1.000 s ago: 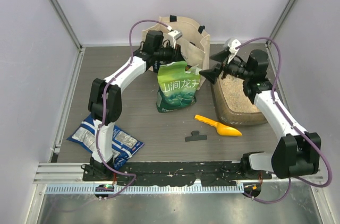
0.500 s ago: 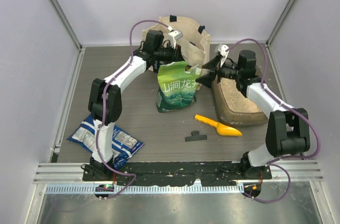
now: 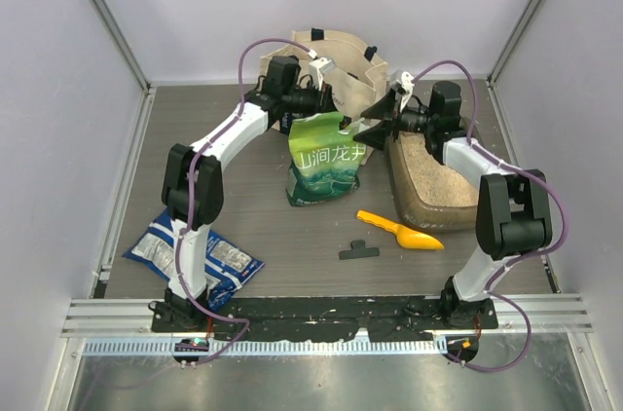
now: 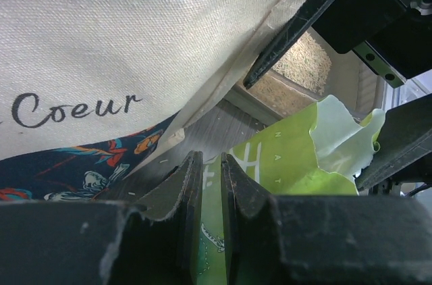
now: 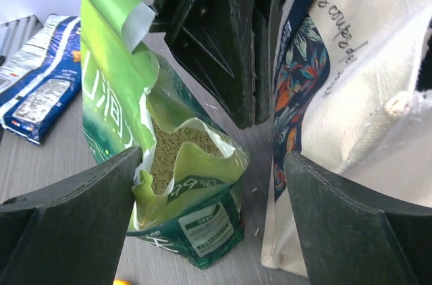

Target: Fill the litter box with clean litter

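Litter box (image 3: 443,212) has some litter (image 3: 429,164); my left pincer (image 4: 210,161) pinches the pouch (image 3: 326,169), right pincer (image 5: 212,157) gapes; more pouring needed.

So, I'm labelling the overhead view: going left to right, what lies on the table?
blue snack bag → green pouch → litter box

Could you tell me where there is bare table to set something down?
Bare table lies far left, between the left arm and the wall, and between the blue snack bag and black clip. Crowded: among the green pouch, tote bag and litter box.
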`<move>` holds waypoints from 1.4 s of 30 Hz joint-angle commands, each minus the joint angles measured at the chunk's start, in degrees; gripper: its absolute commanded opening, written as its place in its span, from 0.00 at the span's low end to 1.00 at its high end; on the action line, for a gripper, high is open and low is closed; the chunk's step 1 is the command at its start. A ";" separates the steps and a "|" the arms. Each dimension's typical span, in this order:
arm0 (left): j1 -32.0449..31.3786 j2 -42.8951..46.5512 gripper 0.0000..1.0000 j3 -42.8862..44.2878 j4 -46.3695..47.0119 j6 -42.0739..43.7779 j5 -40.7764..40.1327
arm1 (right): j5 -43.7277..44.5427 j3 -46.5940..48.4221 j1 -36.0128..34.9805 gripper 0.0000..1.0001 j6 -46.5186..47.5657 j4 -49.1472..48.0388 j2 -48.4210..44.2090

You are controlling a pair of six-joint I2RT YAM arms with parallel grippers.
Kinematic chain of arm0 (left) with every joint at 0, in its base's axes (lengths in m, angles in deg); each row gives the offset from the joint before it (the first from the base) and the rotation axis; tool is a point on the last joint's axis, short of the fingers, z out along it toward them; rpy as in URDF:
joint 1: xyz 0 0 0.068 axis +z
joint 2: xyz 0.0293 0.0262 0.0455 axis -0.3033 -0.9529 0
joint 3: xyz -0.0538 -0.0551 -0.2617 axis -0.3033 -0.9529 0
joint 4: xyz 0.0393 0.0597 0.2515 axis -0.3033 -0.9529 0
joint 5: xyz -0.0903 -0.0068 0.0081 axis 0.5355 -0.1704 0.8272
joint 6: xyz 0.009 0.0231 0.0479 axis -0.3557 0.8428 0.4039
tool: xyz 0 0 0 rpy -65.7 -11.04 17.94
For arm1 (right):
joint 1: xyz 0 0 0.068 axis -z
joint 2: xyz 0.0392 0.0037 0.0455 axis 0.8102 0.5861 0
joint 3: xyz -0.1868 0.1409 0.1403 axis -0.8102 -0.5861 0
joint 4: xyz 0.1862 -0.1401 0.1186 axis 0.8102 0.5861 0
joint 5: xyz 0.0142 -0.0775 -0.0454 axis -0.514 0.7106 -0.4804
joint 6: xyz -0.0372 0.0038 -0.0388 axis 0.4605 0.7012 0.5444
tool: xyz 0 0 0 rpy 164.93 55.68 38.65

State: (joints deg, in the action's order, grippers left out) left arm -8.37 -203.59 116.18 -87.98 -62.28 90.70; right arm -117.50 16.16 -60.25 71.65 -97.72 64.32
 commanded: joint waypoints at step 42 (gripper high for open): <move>-0.08 2.55 0.19 0.44 -2.77 1.74 0.02 | -8.40 3.11 -2.39 0.44 -15.75 -11.34 5.97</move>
State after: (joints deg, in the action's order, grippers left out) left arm -8.48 -203.59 116.18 -90.63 -61.56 90.96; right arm -125.65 18.59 -62.04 55.91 -107.62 70.82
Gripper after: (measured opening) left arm 0.194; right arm 0.474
